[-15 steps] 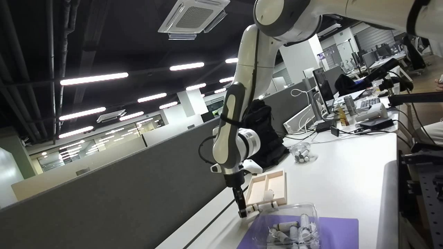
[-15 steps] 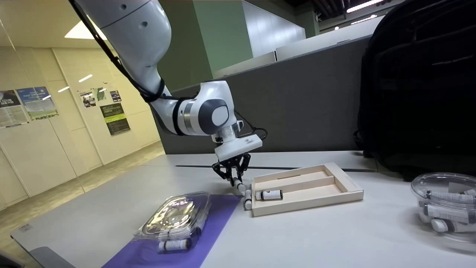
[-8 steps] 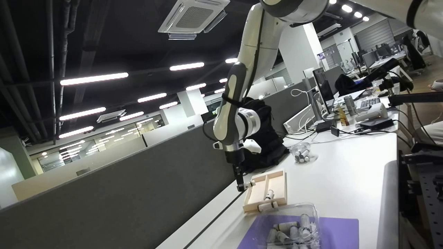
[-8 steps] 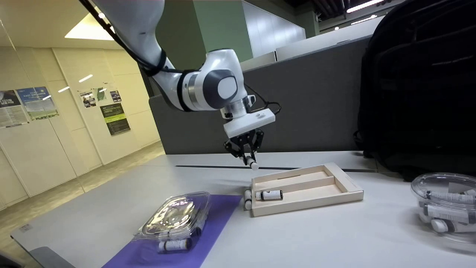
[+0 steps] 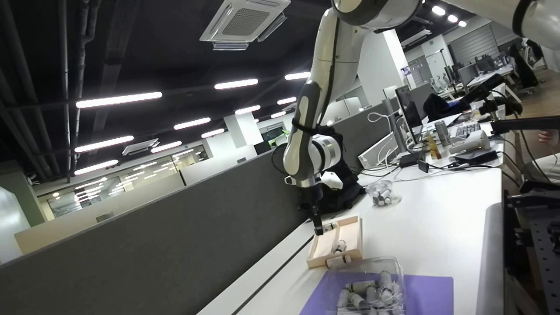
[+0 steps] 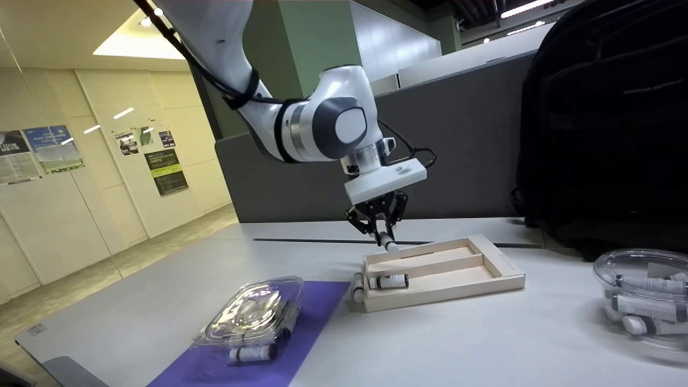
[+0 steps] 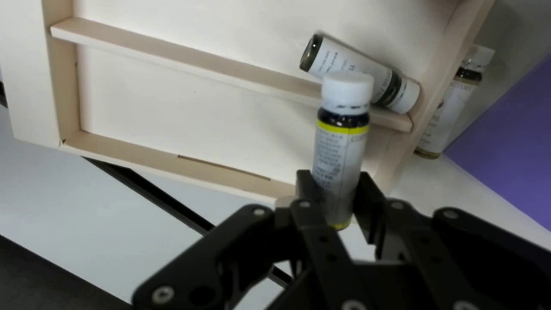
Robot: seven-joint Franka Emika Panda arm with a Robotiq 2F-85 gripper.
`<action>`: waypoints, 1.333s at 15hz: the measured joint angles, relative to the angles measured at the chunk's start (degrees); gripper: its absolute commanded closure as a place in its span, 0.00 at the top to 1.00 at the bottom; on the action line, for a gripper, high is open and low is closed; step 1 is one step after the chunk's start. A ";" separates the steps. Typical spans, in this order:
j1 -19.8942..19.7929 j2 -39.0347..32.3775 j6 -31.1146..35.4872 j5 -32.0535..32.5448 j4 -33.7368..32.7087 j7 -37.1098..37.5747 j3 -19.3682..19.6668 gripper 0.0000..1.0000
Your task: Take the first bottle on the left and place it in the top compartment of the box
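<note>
My gripper [image 7: 335,185] is shut on a small white-labelled bottle [image 7: 340,142] with a white cap and yellow band. It holds the bottle tilted, cap outward. In both exterior views the held bottle [image 5: 329,227] [image 6: 388,244] is above the end of the box's far compartment, near the partition side. The pale wooden box [image 6: 451,296] has two long compartments split by a divider [image 7: 193,60]. A second bottle [image 7: 353,64] lies in the near compartment against the divider. A third bottle [image 7: 447,112] lies outside, along the box's end wall.
A purple mat [image 6: 322,322] bears a clear plastic container [image 6: 258,312] with several bottles. A round clear tub [image 6: 645,301] of bottles stands beyond the box. A black backpack [image 6: 602,134] and a grey partition [image 6: 457,150] stand behind.
My gripper has lifted the bottle off the table beside the box's end. It has then moved across to the box with the bottle held. The other bottles look unmoved.
</note>
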State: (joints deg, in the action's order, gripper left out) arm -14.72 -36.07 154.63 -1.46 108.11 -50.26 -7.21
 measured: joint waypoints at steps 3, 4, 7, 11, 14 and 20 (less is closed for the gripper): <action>0.11 -2.15 -0.06 0.04 -0.73 0.00 -0.08 0.07; 0.16 -2.91 -0.10 0.05 -1.09 0.00 -0.10 0.07; 0.19 -5.14 -0.25 0.04 -2.57 0.00 -0.26 0.54; 0.12 -6.43 -0.14 -0.39 -4.34 0.03 -1.00 0.80; 0.03 -5.58 0.75 -0.83 -4.69 0.02 -2.24 0.98; 0.39 0.02 1.29 -2.96 -2.70 1.19 -3.87 1.00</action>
State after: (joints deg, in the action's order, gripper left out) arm -14.33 -36.05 155.92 -4.43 105.41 -49.07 -11.07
